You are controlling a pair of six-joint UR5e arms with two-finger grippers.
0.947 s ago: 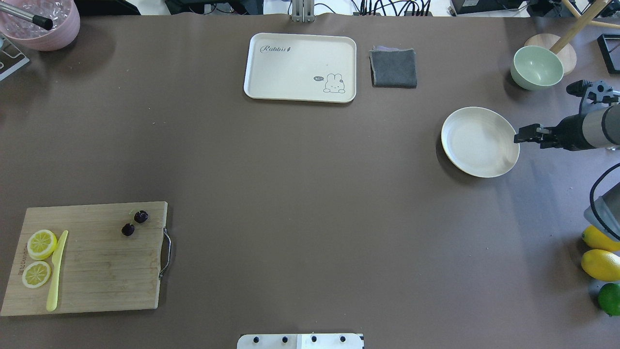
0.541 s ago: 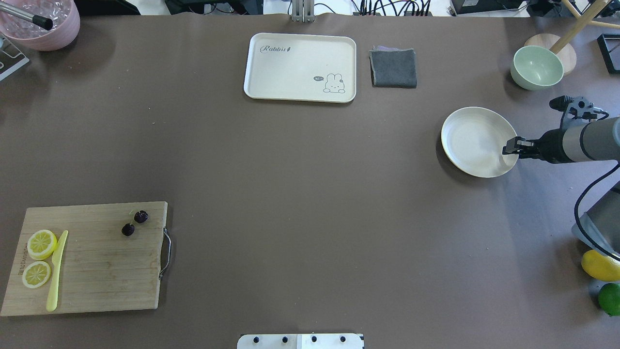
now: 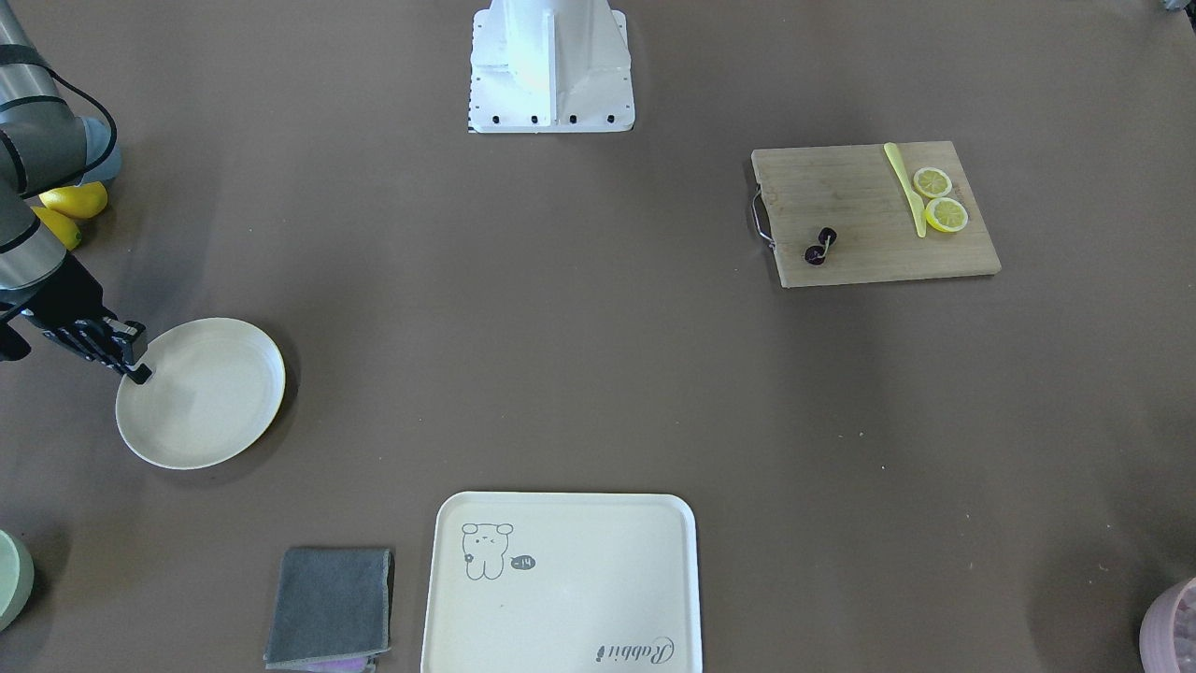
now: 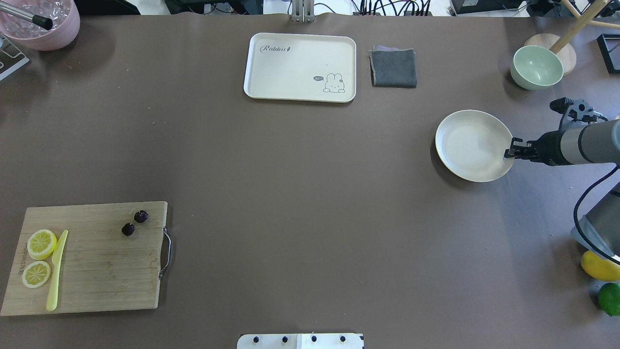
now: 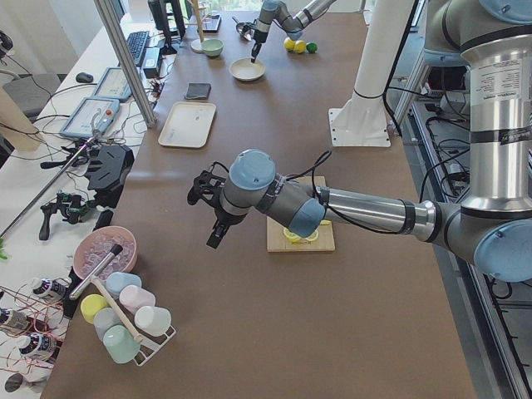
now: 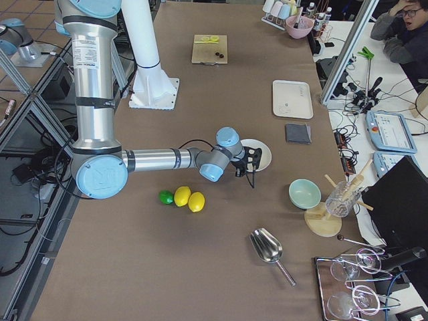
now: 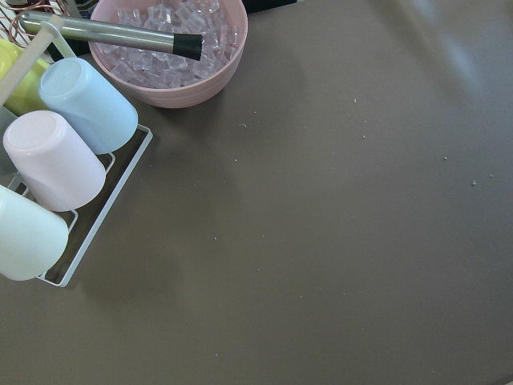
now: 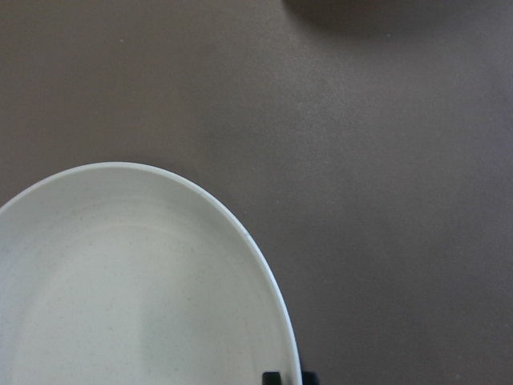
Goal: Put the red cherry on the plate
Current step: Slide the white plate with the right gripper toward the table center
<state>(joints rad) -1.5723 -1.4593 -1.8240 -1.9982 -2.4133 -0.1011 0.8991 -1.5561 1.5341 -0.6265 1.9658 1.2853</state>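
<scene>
Overhead exterior: finds the red cherry (image 4: 134, 223) on the cutting board (image 4: 97, 271), near the handle end, well apart from the plate (image 4: 465, 140) across the table (image 4: 290, 194). Puts the right gripper (image 4: 508, 149) at the plate's rim; misses the left arm altogether.

Exterior front-facing: mirrors that layout and adds the pale stem joining the cherry pair. Crops most of the right arm at the frame edge.

Exterior left: alone catches the left gripper (image 5: 216, 234), above bare table beside the board; cannot tell how wide it stands.

Left wrist-mounted: takes in only a pink ice bowl (image 7: 224, 72), upturned cups (image 7: 88, 104) and brown table.

Right wrist-mounted: settles the grip, with two dark fingertips (image 8: 272, 378), mostly cropped, straddling the plate's rim and pinched closed on it.
</scene>
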